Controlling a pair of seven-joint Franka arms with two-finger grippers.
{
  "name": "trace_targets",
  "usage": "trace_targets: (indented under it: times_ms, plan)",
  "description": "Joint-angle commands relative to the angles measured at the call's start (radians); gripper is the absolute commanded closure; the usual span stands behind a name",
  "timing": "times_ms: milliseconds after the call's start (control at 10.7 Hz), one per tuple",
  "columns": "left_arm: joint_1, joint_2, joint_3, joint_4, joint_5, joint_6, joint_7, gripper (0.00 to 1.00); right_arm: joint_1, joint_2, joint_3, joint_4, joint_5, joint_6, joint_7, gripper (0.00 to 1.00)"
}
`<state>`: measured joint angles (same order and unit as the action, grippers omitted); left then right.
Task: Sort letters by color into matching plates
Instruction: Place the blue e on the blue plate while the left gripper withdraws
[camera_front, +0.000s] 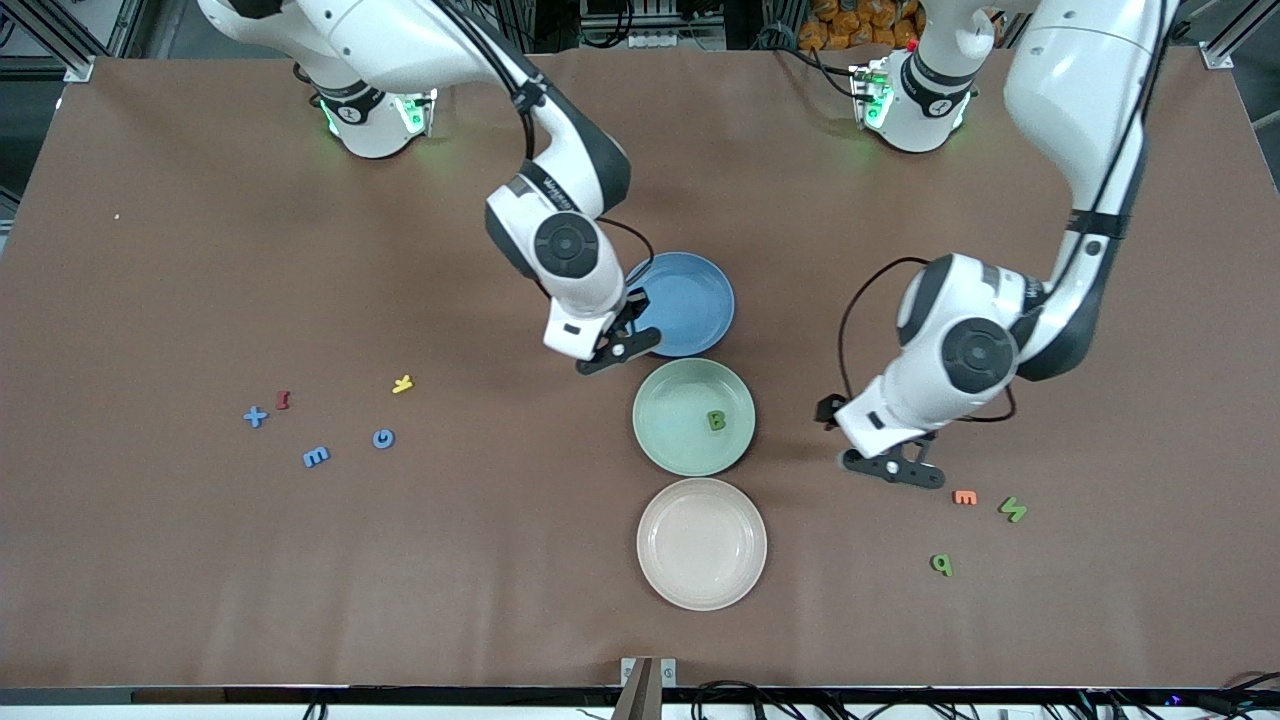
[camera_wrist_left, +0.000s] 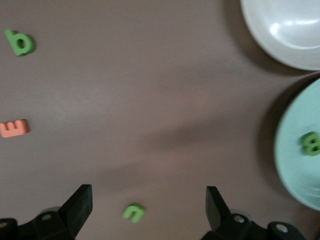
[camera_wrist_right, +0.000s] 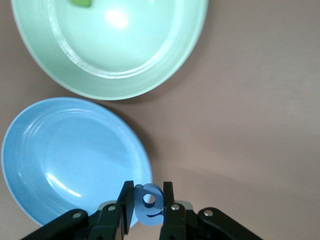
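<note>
My right gripper (camera_front: 622, 350) is shut on a small blue letter (camera_wrist_right: 149, 202) and hangs over the rim of the blue plate (camera_front: 690, 300) at the right arm's end. The blue plate (camera_wrist_right: 70, 160) holds no pieces. The mint green plate (camera_front: 670, 400) holds a green B (camera_front: 716, 421). My left gripper (camera_front: 893, 470) is open over the table, with a green n (camera_wrist_left: 133, 212) lying between its fingers. A green S and a green q (camera_front: 941, 564) lie at the left arm's end. A blue plus (camera_front: 255, 417), a blue m (camera_front: 316, 456) and a blue G (camera_front: 383, 438) lie at the right arm's end.
A beige-pink plate (camera_front: 701, 543) stands nearer the front camera than the green plate. An orange piece (camera_front: 965, 496) lies beside the green S. A red piece (camera_front: 283, 400) and a yellow piece (camera_front: 402, 383) lie beside the blue letters.
</note>
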<state>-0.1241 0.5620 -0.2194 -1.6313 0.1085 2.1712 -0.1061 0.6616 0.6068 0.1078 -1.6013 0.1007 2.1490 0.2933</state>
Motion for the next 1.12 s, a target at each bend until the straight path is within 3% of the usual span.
trace_targets:
  times_ms: [0,187,280,373,466,560,839,1026]
  plan:
    - [0.116,-0.016,-0.009,-0.038,0.033,0.043,0.173,0.00,0.082,0.103,0.000,0.095,-0.013,0.002,0.033,0.93]
    - [0.217,0.030,-0.009,-0.032,0.039,0.119,0.387,0.00,0.133,0.120,0.000,0.104,-0.013,0.002,0.058,0.93]
    - [0.248,0.041,-0.009,-0.032,0.039,0.137,0.472,0.00,0.142,0.120,0.000,0.104,-0.013,0.000,0.058,0.83]
    - [0.273,0.044,-0.009,-0.032,0.039,0.139,0.549,0.00,0.141,0.116,0.000,0.104,-0.027,-0.001,0.031,0.64]
    - [0.299,0.050,-0.008,-0.030,0.037,0.142,0.622,0.00,0.133,0.114,0.000,0.106,-0.041,-0.001,0.026,0.12]
    - [0.326,0.068,-0.009,-0.018,0.037,0.142,0.690,0.00,0.132,0.113,0.000,0.106,-0.045,-0.001,0.026,0.00]
    - [0.339,0.101,-0.006,0.002,0.036,0.163,0.802,0.00,0.109,0.093,-0.011,0.098,-0.097,-0.011,0.009,0.00]
    - [0.368,0.136,-0.006,0.002,0.033,0.212,0.876,0.00,0.060,0.068,-0.057,0.092,-0.145,-0.012,-0.119,0.00]
